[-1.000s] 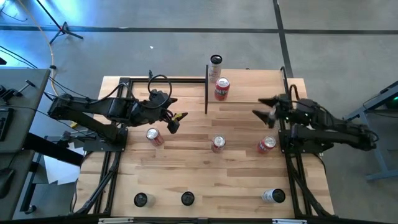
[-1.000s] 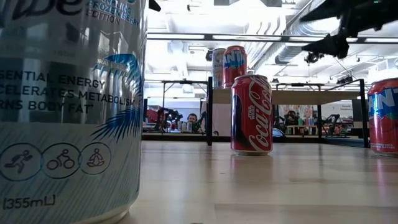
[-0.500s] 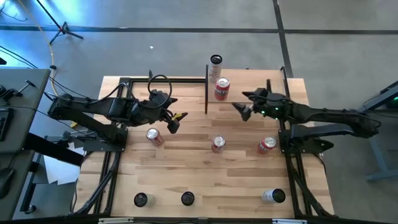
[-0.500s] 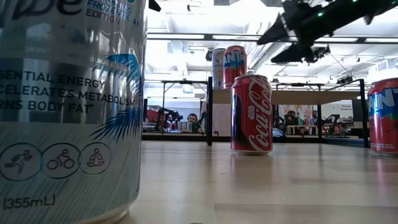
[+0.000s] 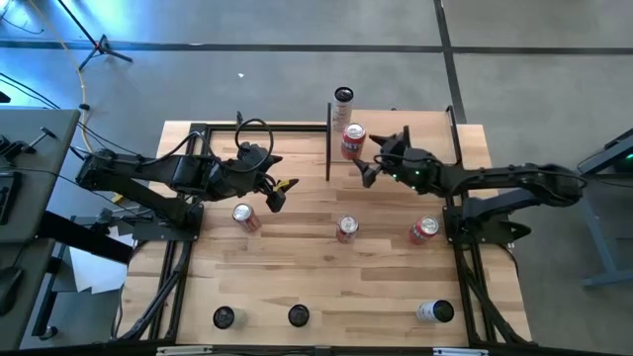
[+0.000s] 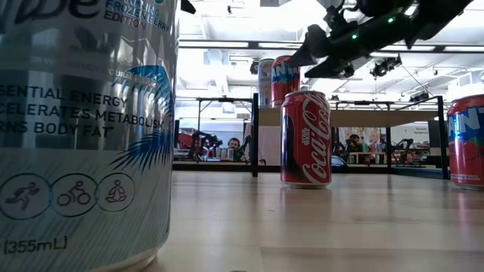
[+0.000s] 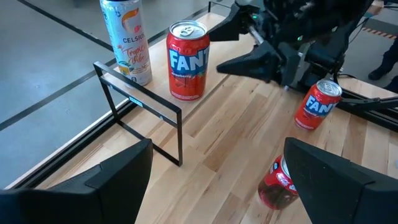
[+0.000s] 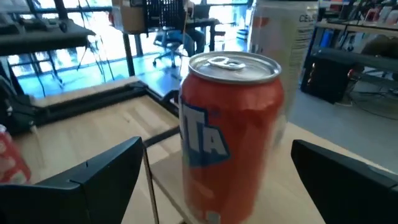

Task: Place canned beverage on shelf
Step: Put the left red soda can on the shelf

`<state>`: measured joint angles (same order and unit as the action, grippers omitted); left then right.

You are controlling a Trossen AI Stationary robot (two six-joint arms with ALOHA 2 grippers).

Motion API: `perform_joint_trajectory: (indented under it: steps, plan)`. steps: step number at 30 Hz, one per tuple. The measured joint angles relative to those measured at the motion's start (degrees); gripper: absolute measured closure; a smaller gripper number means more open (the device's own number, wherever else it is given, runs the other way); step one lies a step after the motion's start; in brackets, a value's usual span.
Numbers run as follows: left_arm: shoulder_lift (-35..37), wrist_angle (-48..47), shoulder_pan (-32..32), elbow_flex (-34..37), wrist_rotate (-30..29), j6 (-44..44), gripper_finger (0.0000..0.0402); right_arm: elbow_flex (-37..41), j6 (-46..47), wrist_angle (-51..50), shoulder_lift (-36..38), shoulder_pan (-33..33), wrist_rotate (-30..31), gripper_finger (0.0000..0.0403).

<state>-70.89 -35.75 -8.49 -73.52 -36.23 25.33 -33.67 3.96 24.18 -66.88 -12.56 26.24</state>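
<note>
Up near the top centre of the high view, the right gripper [image 5: 367,164] hangs with its fingers spread wide and empty, just beside the red Fanta can [image 5: 352,140] that stands on the shelf [image 5: 396,138] next to a tall white can [image 5: 342,106]. Left of centre, the left gripper [image 5: 280,190] waits open above the table [image 5: 297,267], near another red can [image 5: 244,217].
</note>
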Motion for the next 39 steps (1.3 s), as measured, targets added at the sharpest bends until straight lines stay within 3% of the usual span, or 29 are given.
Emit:
perform_joint_trajectory:
  steps: [12,19,27,32,39]
  plan:
    - [0.0,0.0,0.0,0.0,0.02,0.0,0.0064,-0.02,4.88,14.82,-9.29,-0.31,8.31,0.0004]
    - [0.0,0.0,0.0,0.0,0.02,0.0,0.0064,-0.02,7.0,20.8,-12.33,-0.96,7.98,0.0004]
    - [0.0,0.0,-0.01,0.0,0.02,0.0,0.0064,-0.02,11.22,20.87,-12.73,-2.09,7.77,0.0007]
    - [0.0,0.0,0.0,0.0,0.02,0.0,0.0064,-0.02,11.09,20.83,-12.73,-2.1,7.77,0.0037]
    - [0.0,0.0,-0.01,-0.01,0.02,0.0,0.0064,-0.02,10.98,20.74,-12.73,-2.1,7.06,0.0116]
